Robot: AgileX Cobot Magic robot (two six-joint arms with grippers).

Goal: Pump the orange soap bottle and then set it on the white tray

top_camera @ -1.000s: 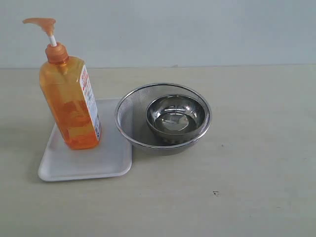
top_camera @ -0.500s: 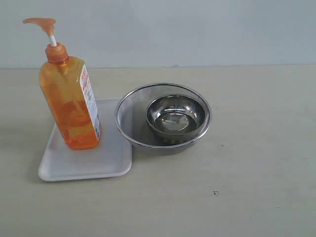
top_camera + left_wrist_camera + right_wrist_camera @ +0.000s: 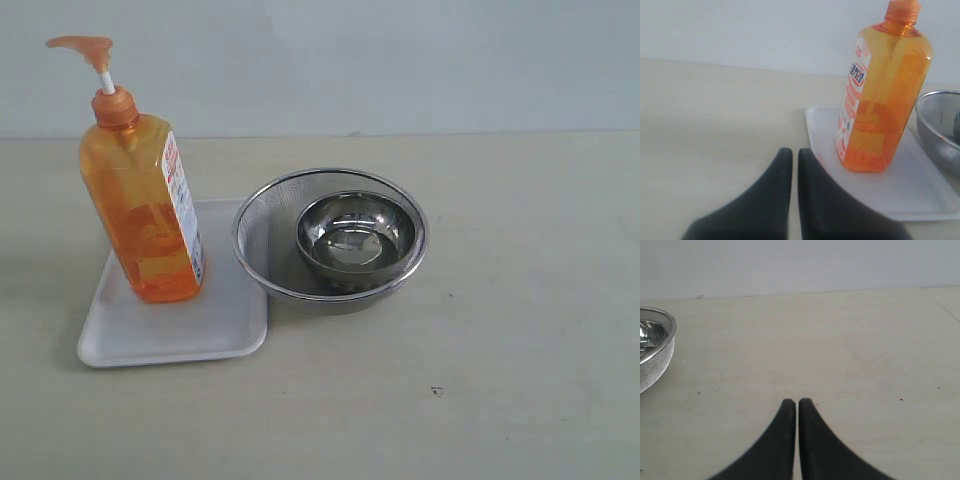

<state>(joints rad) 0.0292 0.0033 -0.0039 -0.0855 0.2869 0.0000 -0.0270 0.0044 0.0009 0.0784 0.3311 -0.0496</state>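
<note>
Evidently nothing has shifted over the last second — the orange soap bottle [image 3: 145, 215] stands upright on the white tray [image 3: 180, 335], left of centre in the exterior view, so the placing looks done. That view shows no arm; only the wrist views show the left gripper [image 3: 791, 154] and right gripper [image 3: 797, 402], both closed on nothing. Whether the pump was pressed — I cannot tell.
</note>
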